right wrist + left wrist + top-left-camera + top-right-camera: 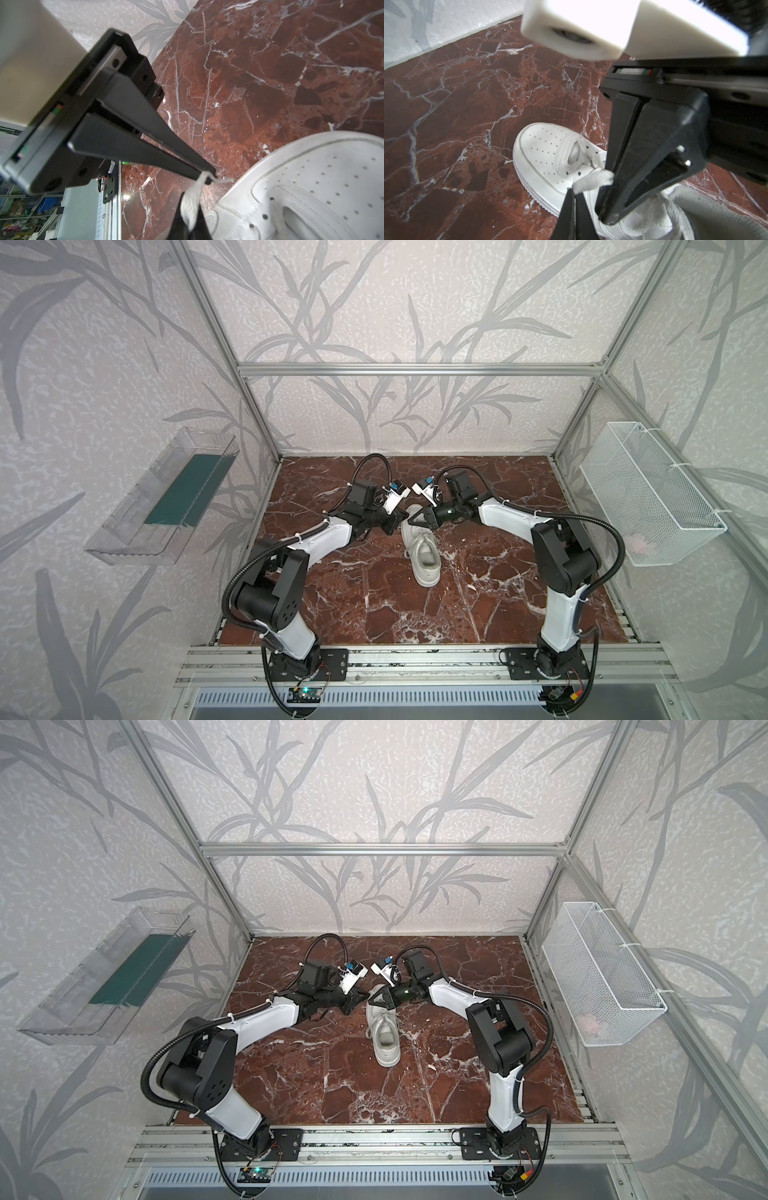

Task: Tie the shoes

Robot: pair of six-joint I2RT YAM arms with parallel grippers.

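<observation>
The white low-top shoe (424, 556) (386, 1040) stands on the red marble tabletop, toe toward the back wall. Both grippers meet over its toe end. My left gripper (402, 517) (575, 190) has its fingers pressed together on a flat off-white lace (593, 179) at their tips. My right gripper (417, 519) (190, 200) is shut on the same lace (193, 199) a short way along it. The right gripper's black fingers (643, 155) fill the left wrist view beside the toe cap. The left gripper's fingers (166, 145) reach in to pinch the lace end.
A clear plastic tray (162, 506) hangs on the left wall and a white wire basket (648, 493) on the right wall. Aluminium frame posts stand at the back corners, and a rail (415, 659) runs along the front edge of the marble tabletop (374, 597).
</observation>
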